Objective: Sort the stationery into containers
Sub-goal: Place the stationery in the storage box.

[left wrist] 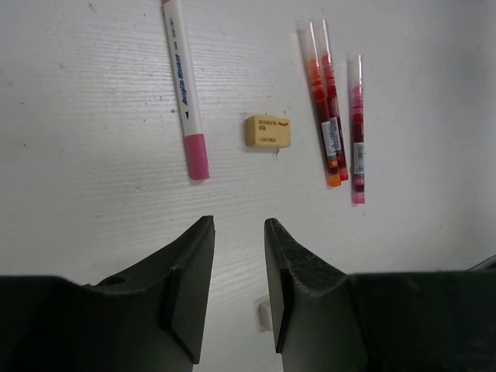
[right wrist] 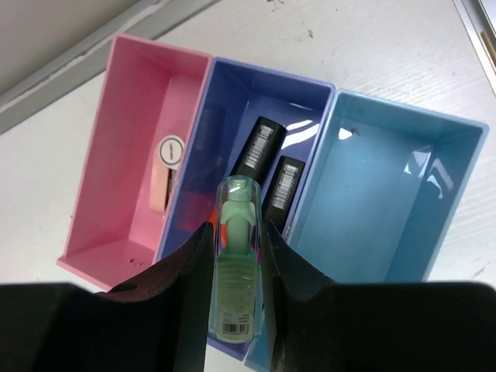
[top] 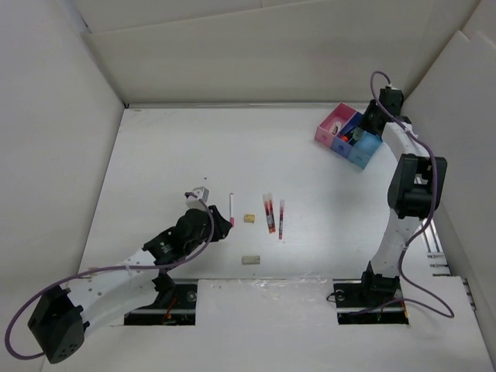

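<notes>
Right hand [right wrist: 235,229]: clamped on one pale green marker [right wrist: 235,271], held above the dark blue compartment [right wrist: 232,101] of the three-bin tray [top: 325,133] at the far right of the tabletop [top: 170,155]. That compartment contains two black-capped markers [right wrist: 260,147]. The pink compartment [right wrist: 124,170] contains one white-ended item [right wrist: 164,167]. The light blue compartment [right wrist: 380,201] adjoins on the other side.

Left hand [left wrist: 238,226]: my jaws stand narrowly apart, gripping nothing, low over the tabletop. Ahead of them lie one pink-capped marker [left wrist: 186,93], one yellowish eraser [left wrist: 267,132] and three thin pens [left wrist: 328,116], two of them touching. One grey eraser [top: 249,260] lies nearer my bases.
</notes>
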You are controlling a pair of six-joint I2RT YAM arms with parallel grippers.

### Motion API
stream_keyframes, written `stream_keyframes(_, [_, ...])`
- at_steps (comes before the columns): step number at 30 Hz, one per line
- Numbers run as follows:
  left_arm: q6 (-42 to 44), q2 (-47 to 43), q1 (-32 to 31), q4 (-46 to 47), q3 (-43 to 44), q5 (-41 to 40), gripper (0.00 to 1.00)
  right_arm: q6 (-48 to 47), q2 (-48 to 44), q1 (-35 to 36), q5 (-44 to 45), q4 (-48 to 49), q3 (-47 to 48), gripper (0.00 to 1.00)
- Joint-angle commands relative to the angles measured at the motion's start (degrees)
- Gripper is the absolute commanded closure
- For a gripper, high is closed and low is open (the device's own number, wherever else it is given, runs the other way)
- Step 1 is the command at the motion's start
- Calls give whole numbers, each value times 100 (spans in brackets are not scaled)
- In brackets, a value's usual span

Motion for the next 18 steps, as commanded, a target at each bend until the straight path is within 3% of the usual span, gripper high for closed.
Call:
stream_keyframes(1, [161, 112, -25, 257, 263, -15, 71, 36, 2, 30, -240, 154, 415, 72])
stream_keyframes(3, [161, 260, -25, 257, 368, -15, 71, 36, 116, 30, -240, 153, 555, 71])
stream_keyframes(11, [214, 638, -25, 151, 676, -235, 71, -17, 126, 30, -240, 56, 661, 49])
stream_keyframes(16, [214, 639, -25, 151, 676, -287, 71, -139, -427, 161, -240, 56, 215, 54])
stream_keyframes(18, [214, 639, -25, 99, 728, -348, 71, -210, -971, 415, -171, 56, -128, 69])
